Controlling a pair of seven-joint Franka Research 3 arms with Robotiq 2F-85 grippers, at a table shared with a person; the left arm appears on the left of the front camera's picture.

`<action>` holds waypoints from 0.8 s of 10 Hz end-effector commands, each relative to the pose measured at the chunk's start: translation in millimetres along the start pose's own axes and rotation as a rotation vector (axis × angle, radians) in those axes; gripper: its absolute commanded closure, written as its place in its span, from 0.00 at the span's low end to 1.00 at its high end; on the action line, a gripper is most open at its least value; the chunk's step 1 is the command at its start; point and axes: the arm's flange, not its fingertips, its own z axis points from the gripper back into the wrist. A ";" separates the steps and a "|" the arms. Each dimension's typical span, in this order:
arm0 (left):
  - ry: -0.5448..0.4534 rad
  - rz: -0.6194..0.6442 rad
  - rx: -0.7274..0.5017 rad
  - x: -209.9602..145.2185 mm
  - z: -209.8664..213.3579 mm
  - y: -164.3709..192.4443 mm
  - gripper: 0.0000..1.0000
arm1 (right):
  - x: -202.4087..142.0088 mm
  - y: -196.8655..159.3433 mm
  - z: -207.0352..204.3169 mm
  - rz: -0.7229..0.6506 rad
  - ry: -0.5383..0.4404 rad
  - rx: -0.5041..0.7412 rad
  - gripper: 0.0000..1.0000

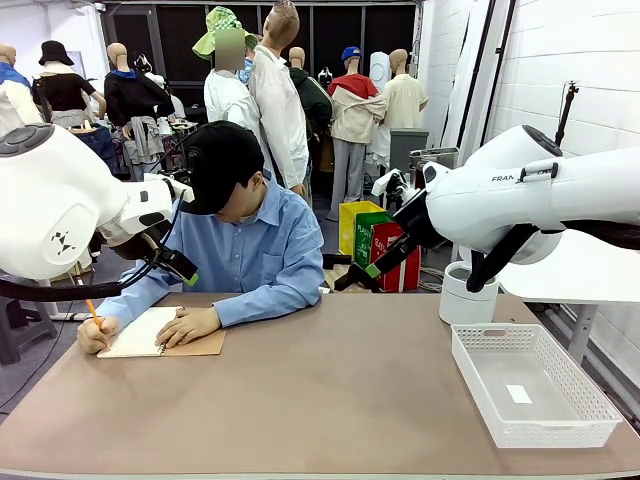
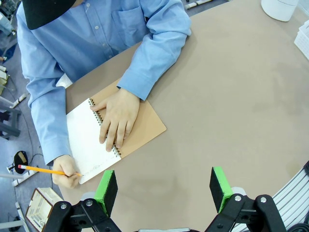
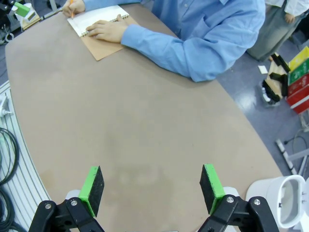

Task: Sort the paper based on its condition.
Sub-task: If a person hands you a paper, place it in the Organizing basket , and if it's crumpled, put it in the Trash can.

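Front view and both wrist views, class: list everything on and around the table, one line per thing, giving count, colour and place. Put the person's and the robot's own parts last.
Table: one, brown, shared by robot and person.
Notebook: one, white page open, brown cover flat beside it, at the person's place.
Pencil: one, orange, in the person's writing hand.
Basket: one, white mesh, table's right side.
Tag: one, small, white, inside the basket.
Bin: one, white, behind the basket.
Person's writing hand: one, at the page's corner.
Person's other hand: one, flat on the notebook.
Left hand: one, black with green pads, open above the table.
Right hand: one, same colours, open above the table.
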 end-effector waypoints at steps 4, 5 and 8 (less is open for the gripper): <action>0.005 0.000 -0.002 -0.5 0.0 0.3 0.00 | -0.5 0.8 -0.6 -0.009 0.003 -0.004 0.00; 0.005 0.000 -0.002 -0.5 0.0 0.3 0.00 | -0.5 0.8 -0.6 -0.009 0.003 -0.004 0.00; 0.005 0.000 -0.002 -0.5 0.0 0.3 0.00 | -0.5 0.8 -0.6 -0.009 0.003 -0.004 0.00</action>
